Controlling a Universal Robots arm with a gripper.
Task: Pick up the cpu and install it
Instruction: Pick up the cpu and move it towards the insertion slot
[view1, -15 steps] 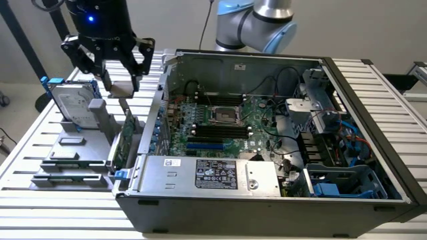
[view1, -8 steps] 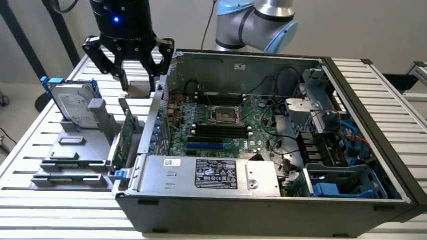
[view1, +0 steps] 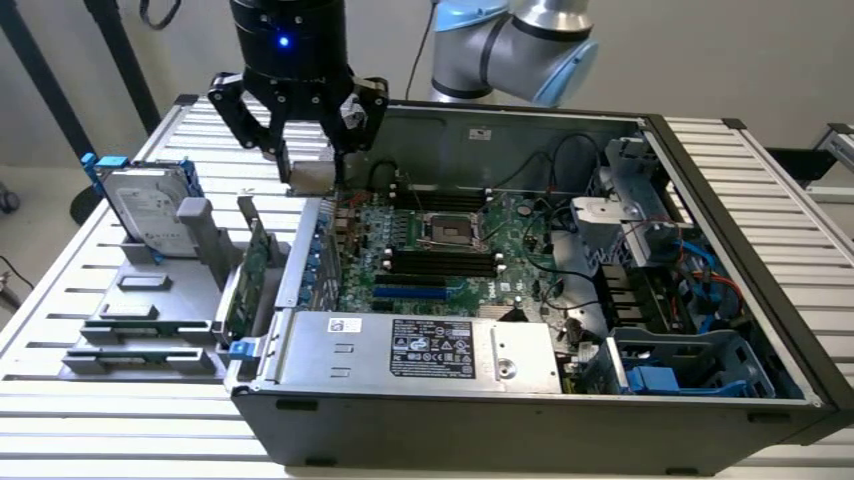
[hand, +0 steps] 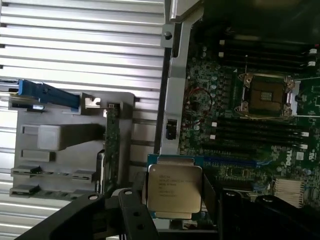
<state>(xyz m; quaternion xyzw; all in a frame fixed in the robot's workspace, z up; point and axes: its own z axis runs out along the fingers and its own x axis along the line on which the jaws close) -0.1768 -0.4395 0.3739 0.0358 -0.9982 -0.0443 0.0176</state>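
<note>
The cpu (hand: 174, 192) hangs in the air, pinched at two opposite edges. In the wrist view its dull silver top faces the camera. The printed lines on it are too small to read, and its near edge is cut off by the dark finger linkages. In the exterior view it is a small pale square seen at a slant, with its underside hidden. It is well apart from the socket (view1: 450, 232), toward the exterior view's left of it and higher, roughly over the case wall on that side.

The gripper (view1: 311, 168) points straight down, and its black body with a blue light is cut off by the picture's upper edge. The arm's (view1: 514, 45) silver and pale blue joints show beyond the socket, also partly cut off.

The fingers (hand: 131, 214) are closed on the cpu, standing only as wide apart as the chip itself.

The socket lies flat on the green motherboard (view1: 514, 275) in a metal frame, and I cannot tell whether its latch is up. Farther from the socket than the cpu, on the same side, a green card (view1: 247, 285) stands upright. Beyond that card a hard drive (view1: 144, 210) in blue brackets stands in a grey fixture (view1: 134, 330) on the slatted tabletop (view1: 80, 420).
</note>
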